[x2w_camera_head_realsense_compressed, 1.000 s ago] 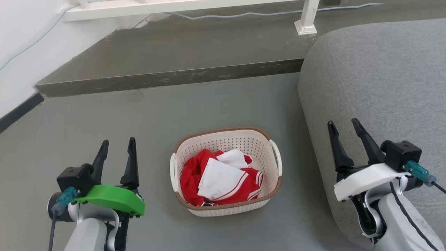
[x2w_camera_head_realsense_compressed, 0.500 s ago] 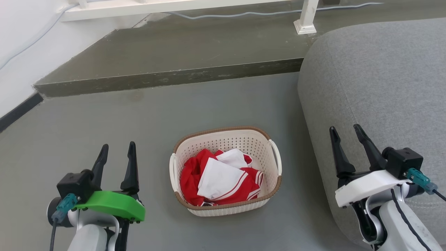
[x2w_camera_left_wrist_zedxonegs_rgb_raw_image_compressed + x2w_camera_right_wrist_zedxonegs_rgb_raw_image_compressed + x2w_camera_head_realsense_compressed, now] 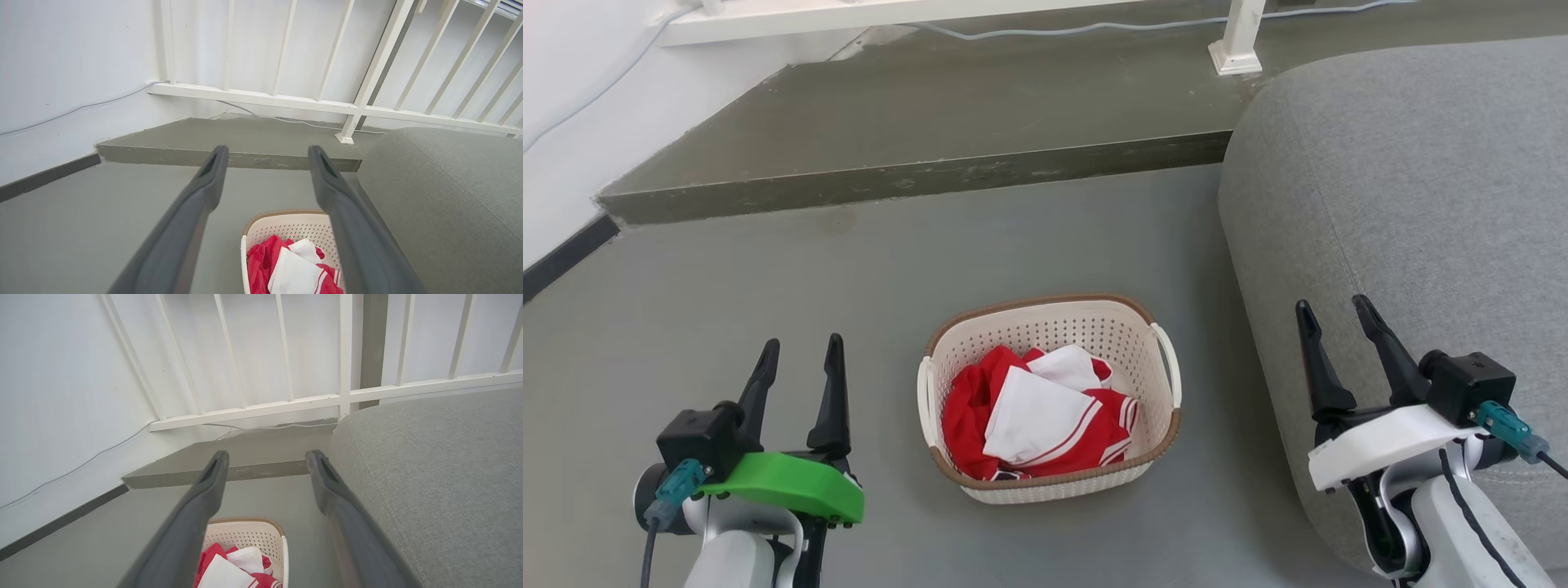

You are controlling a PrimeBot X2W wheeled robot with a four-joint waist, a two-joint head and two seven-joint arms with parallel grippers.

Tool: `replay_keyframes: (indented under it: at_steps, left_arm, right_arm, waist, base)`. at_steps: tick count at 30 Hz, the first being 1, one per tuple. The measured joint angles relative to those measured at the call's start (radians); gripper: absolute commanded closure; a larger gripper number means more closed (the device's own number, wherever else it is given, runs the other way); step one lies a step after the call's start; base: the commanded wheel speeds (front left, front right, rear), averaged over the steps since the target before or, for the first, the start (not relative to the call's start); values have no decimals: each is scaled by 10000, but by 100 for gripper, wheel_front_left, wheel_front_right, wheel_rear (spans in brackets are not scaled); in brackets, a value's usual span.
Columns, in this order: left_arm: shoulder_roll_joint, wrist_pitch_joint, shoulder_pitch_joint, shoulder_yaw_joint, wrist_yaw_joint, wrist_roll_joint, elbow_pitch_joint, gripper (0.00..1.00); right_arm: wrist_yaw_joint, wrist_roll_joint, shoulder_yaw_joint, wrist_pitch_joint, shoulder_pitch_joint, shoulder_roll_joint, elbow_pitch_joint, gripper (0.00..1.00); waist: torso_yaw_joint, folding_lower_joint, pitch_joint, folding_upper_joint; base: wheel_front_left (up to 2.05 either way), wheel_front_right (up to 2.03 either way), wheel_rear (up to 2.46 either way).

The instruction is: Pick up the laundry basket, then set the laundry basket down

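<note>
Grey floor (image 3: 768, 269) carries the laundry basket (image 3: 1054, 331); the basket stands upright on it, roughly midway between the two arms. Grey upholstered sofa (image 3: 1405, 180) rises just right of the basket, with a strip of floor between them. A raised concrete step (image 3: 947, 114) runs across beyond the basket, well apart from it. A white railing (image 3: 253, 98) stands farther behind the basket on that step, with one post (image 3: 1236, 41) footed there.

Basket: cream perforated walls, brown woven-look rim, a white loop handle (image 3: 925, 390) on its left side and another on its right.

Left gripper (image 3: 802, 341), green-shelled, hovers left of the basket and apart from it; fingers spread, tips pointing past the basket toward the step. Right gripper (image 3: 1331, 302), white-shelled, hovers right of the basket, apart from it and in front of the sofa's flank; fingers likewise spread.

Red-and-white clothing (image 3: 1037, 416) lies heaped inside the basket, below the rim. A thin pale cable (image 3: 1054, 26) trails along the step far behind the basket.
</note>
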Motion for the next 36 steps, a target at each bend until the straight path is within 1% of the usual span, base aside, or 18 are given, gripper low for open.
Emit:
replay_keyframes:
  at_steps: [5,11,12,20,25,26,31,36]
  left_arm:
    - [-52,0,35,46,-81,69,-40,0]
    - [-109,0,42,111,-84,98,-42,0]
    - [-113,0,42,121,-84,102,-44,0]
    - [-142,0,48,159,-100,140,-48,0]
    - [-159,0,58,159,-234,140,-48,0]
    - [-167,2,61,153,-265,138,-29,100]
    - [-259,44,293,92,-265,123,476,100]
    - [-263,115,355,136,-265,-169,506,100]
  right_arm:
    - [8,-69,-54,0,69,40,-15,0]
    - [40,-173,-134,0,133,77,-50,0]
    - [86,-173,-151,0,136,81,-50,0]
    - [100,-180,-199,0,176,178,-50,0]
    - [178,-263,-222,0,179,194,-48,0]
    - [176,-261,-219,0,184,205,-23,100]
    - [176,-251,-150,4,504,374,454,100]
    - [180,-4,-163,12,589,395,453,100]
  waist:
    - [-9,0,44,0]
    - [-19,0,73,0]
    - [-18,0,75,0]
    - [-1,0,64,0]
    - [7,1,50,0]
    - [7,0,48,0]
    - [7,0,47,0]
    - [9,0,26,0]
  base:
    - [0,0,0]
    - [0,0,0]
    - [0,0,0]
    - [0,0,0]
    - [0,0,0]
    - [0,0,0]
    - [0,0,0]
    - [0,0,0]
